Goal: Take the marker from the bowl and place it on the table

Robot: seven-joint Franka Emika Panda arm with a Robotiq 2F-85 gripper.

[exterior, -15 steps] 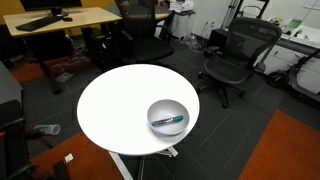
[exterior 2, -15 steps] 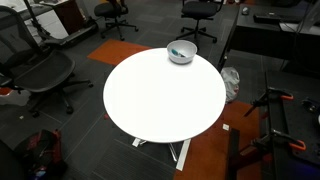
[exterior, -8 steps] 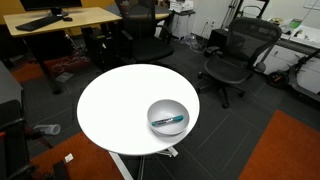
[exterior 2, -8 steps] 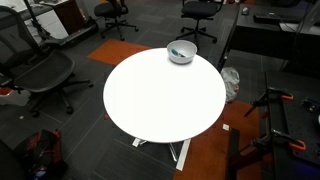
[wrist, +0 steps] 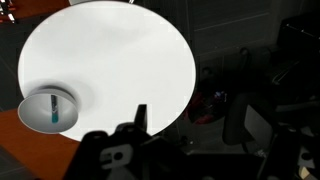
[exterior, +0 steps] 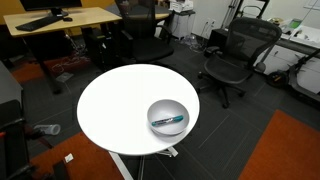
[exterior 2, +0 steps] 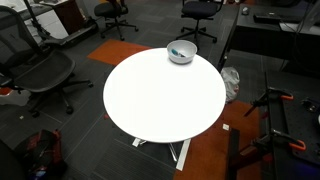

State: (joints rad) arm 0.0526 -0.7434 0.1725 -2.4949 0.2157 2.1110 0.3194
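While the marker [exterior: 169,121] lies in the bottom of the bowl [exterior: 152,108], nothing is grasped. The jaws hang well apart from it over the surface [exterior: 115,105]. Only part of them shows, at 6 o'clock in the wrist view, but they stand fully open.

The bowl sits at 4 o'clock on the surface in an exterior view and at 8 o'clock in the wrist view [wrist: 25,110], near the edge both ways.

Risks, as judged:
- The marker is thin and low against curved walls, so the jaws may strike the rim or close on nothing.
- The bowl looks light, so a sideways knock could slide or tip it over the near edge.
- The marker may roll once it is released on the bare surface.
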